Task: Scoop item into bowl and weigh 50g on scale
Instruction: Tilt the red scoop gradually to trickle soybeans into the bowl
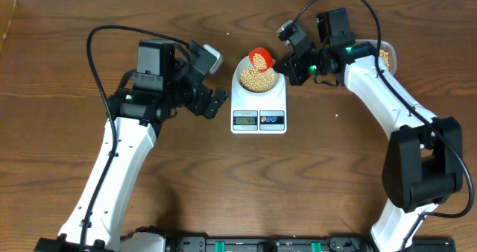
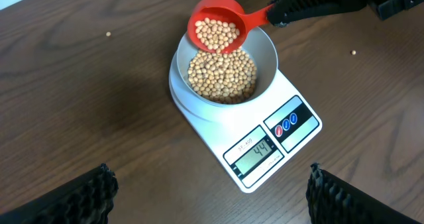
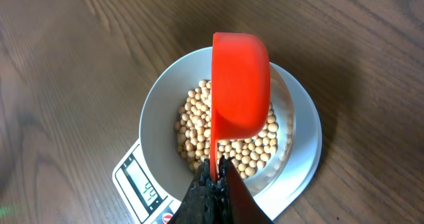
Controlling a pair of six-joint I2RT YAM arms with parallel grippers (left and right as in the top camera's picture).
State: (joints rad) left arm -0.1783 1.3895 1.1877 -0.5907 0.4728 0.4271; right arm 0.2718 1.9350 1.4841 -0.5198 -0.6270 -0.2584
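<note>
Red scoop [image 3: 242, 78], clamped in right pincer [image 3: 213, 181], holds beans [image 2: 213, 33] just ahead, over bowl [image 2: 265, 48] on scale [image 2: 295, 95]. Display [image 2: 255, 154] reads 44; 50 not reached. Left pincer [image 1: 215, 101] gapes empty.

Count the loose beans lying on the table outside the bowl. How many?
2. In the left wrist view, one stray bean lies far left of the bowl, the other stray bean to its right. More may be hidden.
</note>
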